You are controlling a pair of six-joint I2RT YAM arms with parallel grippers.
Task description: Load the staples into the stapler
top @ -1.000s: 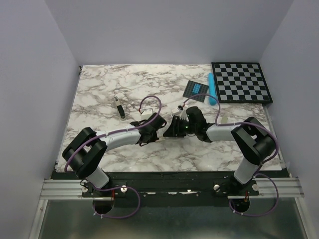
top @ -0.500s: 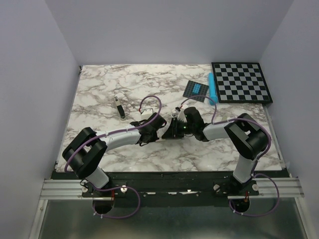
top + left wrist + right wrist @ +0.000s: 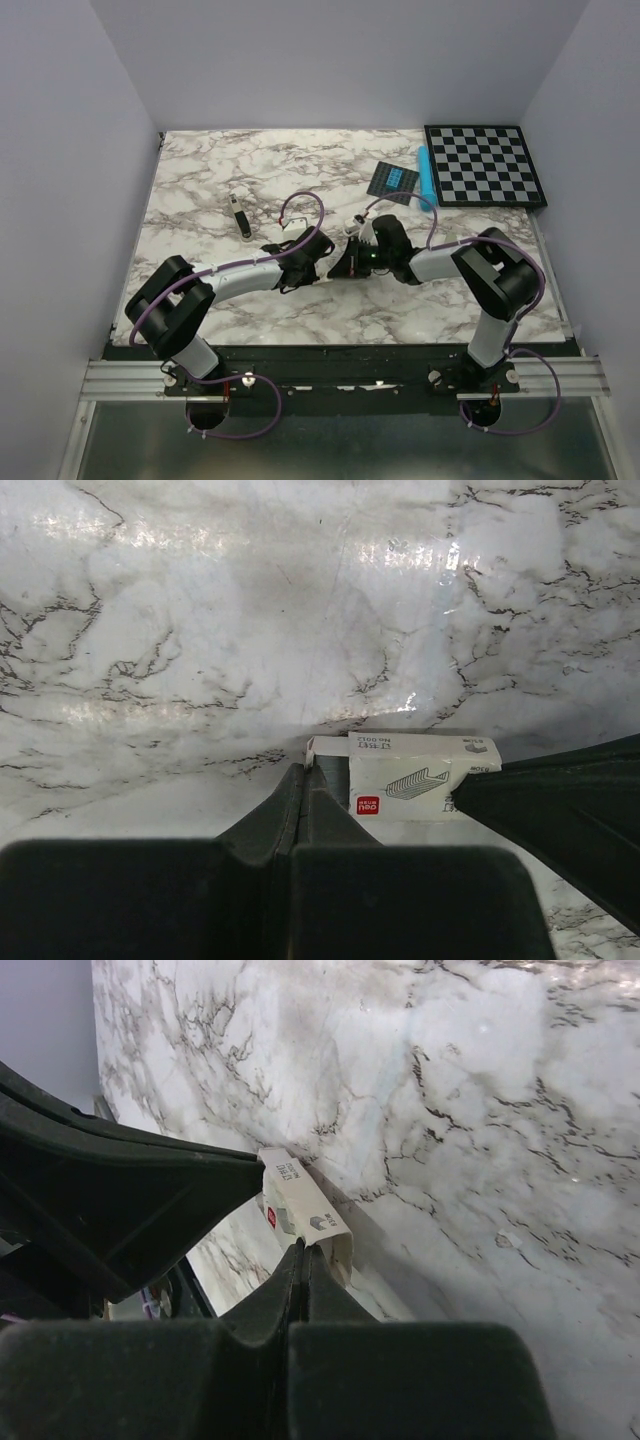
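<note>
The staples' small white cardboard box (image 3: 420, 778) lies on the marble between my two grippers. My left gripper (image 3: 305, 770) is shut on the thin flap at the box's left end. In the right wrist view the box (image 3: 298, 1203) points away, and my right gripper (image 3: 306, 1250) is shut on the edge of its near, open end. From above, the left gripper (image 3: 322, 262) and right gripper (image 3: 346, 262) meet tip to tip and hide the box. The slim black stapler (image 3: 240, 215) lies apart, at the left of the table. No loose staple strip shows.
A checkerboard (image 3: 485, 165) sits at the back right corner. Beside it lie a light blue cylinder (image 3: 427, 178) and a dark card with blue squares (image 3: 393, 181). Grey walls close the table on three sides.
My right gripper has closed from half open onto the box's end and shifted slightly left. The left arm has stayed put, still shut.
</note>
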